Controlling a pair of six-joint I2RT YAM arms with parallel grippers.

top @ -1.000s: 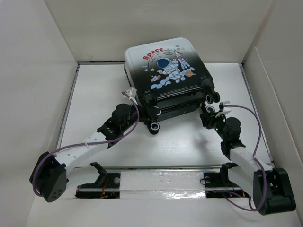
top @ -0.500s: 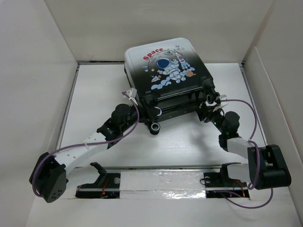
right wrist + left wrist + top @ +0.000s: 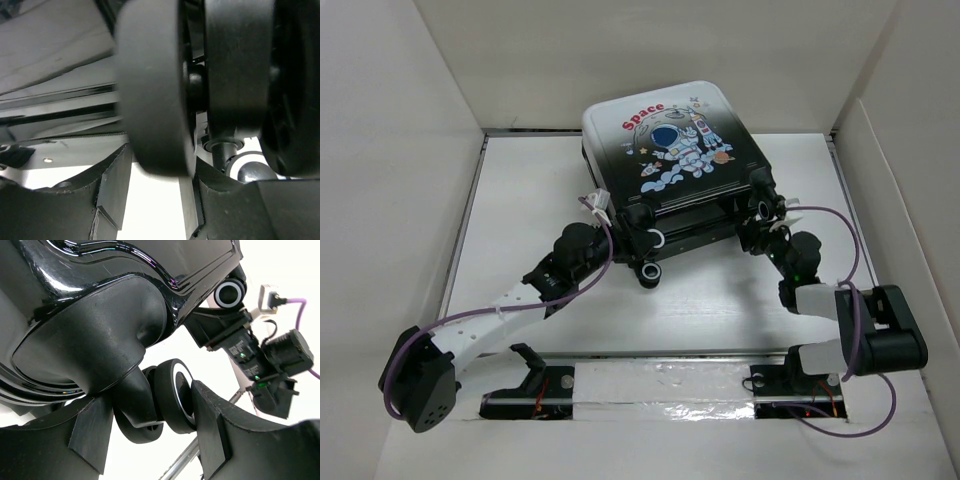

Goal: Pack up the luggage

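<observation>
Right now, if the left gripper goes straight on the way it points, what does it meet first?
The left gripper would first meet a wheel of the luggage: it sits between the fingers, below the black shell. Whether a gap remains is unclear.

Hard-shell suitcase (image 3: pixel 670 140): moulded plastic, high gloss, black fading to white, faint scratches on the black. Black caster wheel with white ring (image 3: pixel 172 400): matt, rubber-like tread. Left tool (image 3: pixel 150 432): fingers (image 3: pixel 212 432) matt black plastic, slightly grainy. White worktop (image 3: pixel 530 200): smooth, matt.
</observation>
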